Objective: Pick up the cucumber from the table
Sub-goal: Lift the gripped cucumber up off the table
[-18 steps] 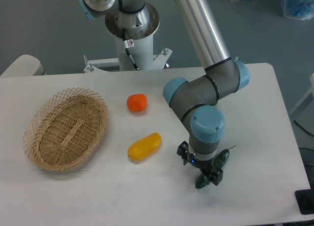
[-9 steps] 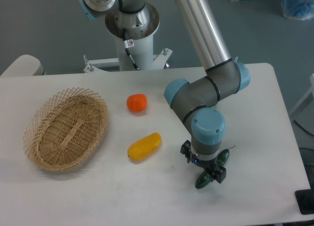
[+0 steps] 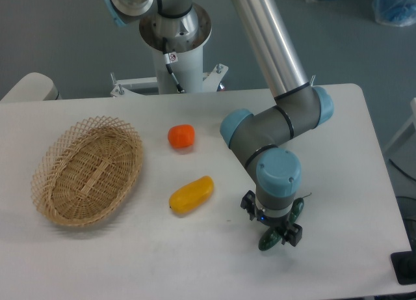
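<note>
The table (image 3: 364,157) was the broadest thing in view, a white top with rounded corners, its near right part running out of the picture. Over it the arm (image 3: 276,127) came down from the upper middle and folded at a grey elbow, so that its blue-capped wrist (image 3: 279,175) pointed almost straight down at the near right part of the top; that posture suited a grasp from above. To the left lay a woven basket (image 3: 88,170), well apart from the work. A yellow vegetable (image 3: 191,194) lay between basket and arm, and an orange one (image 3: 181,136) sat farther back; neither was touched.

The cucumber (image 3: 296,209) lay on the table directly under the wrist, slanting from far right to near left, with the gripper (image 3: 273,223) straddling its middle. Only its two dark green ends showed, one beside the wrist and one below the black finger block, along with a thin stem tip at the far end.

The wrist hid much of the middle of the cucumber, but the open fingers showed on either side. The jaws had not closed onto the skin but stood spread to either side; they seemed low enough to be around it, but contact was not visible. The cucumber still rested on the table.
</note>
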Robot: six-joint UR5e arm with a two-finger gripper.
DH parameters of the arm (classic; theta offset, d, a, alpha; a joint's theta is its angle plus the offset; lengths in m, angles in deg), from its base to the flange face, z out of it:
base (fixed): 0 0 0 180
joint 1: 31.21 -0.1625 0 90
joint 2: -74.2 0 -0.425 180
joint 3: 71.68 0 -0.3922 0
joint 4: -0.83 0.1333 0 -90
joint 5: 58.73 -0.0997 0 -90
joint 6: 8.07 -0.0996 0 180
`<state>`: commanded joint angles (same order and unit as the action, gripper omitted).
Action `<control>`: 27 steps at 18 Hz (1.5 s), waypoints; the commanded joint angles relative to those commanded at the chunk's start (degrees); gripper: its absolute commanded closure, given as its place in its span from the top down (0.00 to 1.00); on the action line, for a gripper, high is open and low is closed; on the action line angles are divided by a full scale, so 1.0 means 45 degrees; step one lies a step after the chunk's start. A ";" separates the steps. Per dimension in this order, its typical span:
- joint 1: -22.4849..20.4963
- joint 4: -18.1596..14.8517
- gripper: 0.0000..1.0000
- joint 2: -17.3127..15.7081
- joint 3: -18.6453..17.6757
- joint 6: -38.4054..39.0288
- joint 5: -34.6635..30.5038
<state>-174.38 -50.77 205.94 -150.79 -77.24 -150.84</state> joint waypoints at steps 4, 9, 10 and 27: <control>0.0000 0.0042 0.30 -0.0019 -0.0079 0.0001 -0.0039; -0.0059 -0.0036 0.00 -0.0057 0.0117 -0.0038 -0.0078; -0.0059 -0.0056 0.00 -0.0116 0.0117 -0.0038 -0.0078; 0.0505 -0.2378 0.00 -0.1463 -0.0039 -0.0214 0.0059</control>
<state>-172.11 -61.47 199.36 -150.96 -78.21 -150.57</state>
